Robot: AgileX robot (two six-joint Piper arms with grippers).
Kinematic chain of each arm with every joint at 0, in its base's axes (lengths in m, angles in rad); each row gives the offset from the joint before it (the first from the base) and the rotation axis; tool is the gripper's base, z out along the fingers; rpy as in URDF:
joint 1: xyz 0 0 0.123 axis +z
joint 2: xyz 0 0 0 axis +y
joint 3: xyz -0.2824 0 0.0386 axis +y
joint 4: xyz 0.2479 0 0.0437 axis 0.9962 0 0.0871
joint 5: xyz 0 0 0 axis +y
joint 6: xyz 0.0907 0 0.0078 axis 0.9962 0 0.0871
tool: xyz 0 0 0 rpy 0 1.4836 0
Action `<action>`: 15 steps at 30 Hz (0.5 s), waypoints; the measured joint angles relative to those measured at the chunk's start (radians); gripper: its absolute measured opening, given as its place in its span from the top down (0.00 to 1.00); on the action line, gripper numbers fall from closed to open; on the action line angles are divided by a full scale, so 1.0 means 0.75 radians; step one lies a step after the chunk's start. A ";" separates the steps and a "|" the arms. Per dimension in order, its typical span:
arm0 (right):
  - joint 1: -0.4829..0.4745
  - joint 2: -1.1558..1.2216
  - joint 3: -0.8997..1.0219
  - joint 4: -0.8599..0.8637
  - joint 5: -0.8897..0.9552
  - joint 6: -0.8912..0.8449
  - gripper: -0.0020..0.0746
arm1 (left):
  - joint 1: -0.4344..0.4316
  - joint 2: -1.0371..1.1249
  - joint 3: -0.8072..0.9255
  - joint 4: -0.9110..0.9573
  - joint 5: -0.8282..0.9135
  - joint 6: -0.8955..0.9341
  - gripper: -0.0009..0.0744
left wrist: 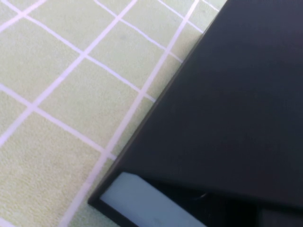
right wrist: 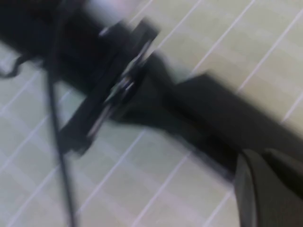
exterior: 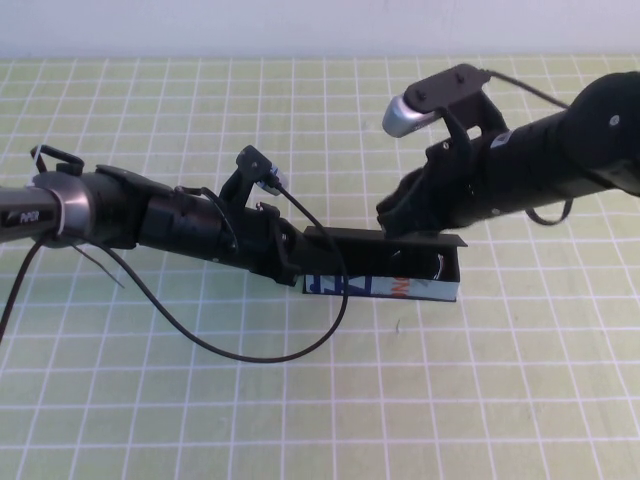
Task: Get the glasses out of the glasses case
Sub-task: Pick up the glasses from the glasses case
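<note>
The case (exterior: 385,270) lies near the middle of the table (exterior: 200,400), its flap lid up and its pale side with blue and orange print facing you. So the opening looks done; the taking out is not. Of the glasses you see at most a dark curved bit inside the open right end, too unclear to name.

Your left gripper (exterior: 285,255) sits at the case's left end, touching or pinning it. You cannot tell how its jaws stand, since the high view hides them and the wrist view shows only matte black lid and a pale strip.

Your right gripper (exterior: 405,215) is at the raised lid, just over the opening. Its jaws are hidden too, and the wrist view is smeared.

The case is a long rectangular box, matte and stiff-looking. The table carries a soft green mat with a white grid.

Left to do, I judge: reach in, grip the frame, lift it clear.
</note>
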 joint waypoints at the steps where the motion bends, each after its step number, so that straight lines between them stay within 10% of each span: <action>1: 0.000 -0.006 0.000 -0.010 0.063 0.061 0.99 | 0.000 0.000 0.000 0.000 -0.002 -0.002 0.99; 15: 0.052 0.010 0.106 -0.403 0.169 0.643 0.99 | -0.005 0.000 0.000 0.000 -0.018 -0.017 0.99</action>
